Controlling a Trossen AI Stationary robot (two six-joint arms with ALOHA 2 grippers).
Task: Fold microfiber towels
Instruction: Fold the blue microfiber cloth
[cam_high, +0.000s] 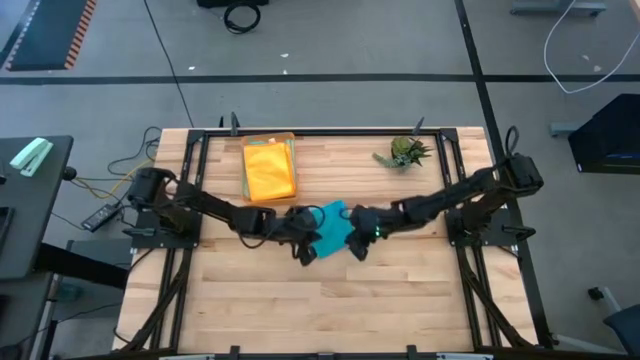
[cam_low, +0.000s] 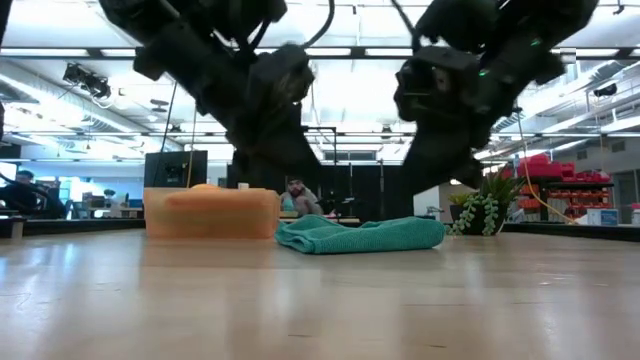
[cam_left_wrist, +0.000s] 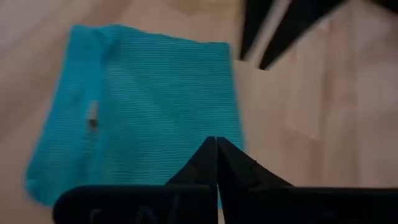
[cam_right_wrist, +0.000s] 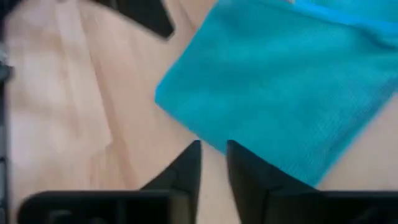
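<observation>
Teal microfiber towel (cam_high: 330, 229): one out on the light wooden worktop (cam_high: 330, 310), folded into a thick, roughly rectangular bundle, fine ribbed weave, edges mostly straight, one small pale fleck on top. Lies flat near the worktop's middle, just in front of the rigid orange rectangular tray (cam_high: 269, 170). Seen level from the low view as a low rumpled mound with a rounded fold at one end.

More towels: a yellow-orange stack (cam_high: 270, 172) inside the tray, count of layers not readable; a strip of green showing at the tray's edge.

Two dark arms, two claws. Left claw (cam_high: 306, 252) hanging over the teal towel's near-left corner, fingers (cam_left_wrist: 216, 163) pressed together tip to tip, nothing between them. Right claw (cam_high: 357, 246) at the towel's opposite side, fingers (cam_right_wrist: 193, 163) standing a narrow gap apart, empty, tips just off the towel's edge over bare wood.

One small spiky green plant (cam_high: 405, 152) to the right of the tray, well apart from the towel. One black metal frame (cam_high: 320, 131) running round the worktop. Both arms crossing low over the towel in the high view, hiding part of its sides. Beyond the worktop in the low view, a person (cam_low: 296, 196) between tray and towel, far off in the room.
</observation>
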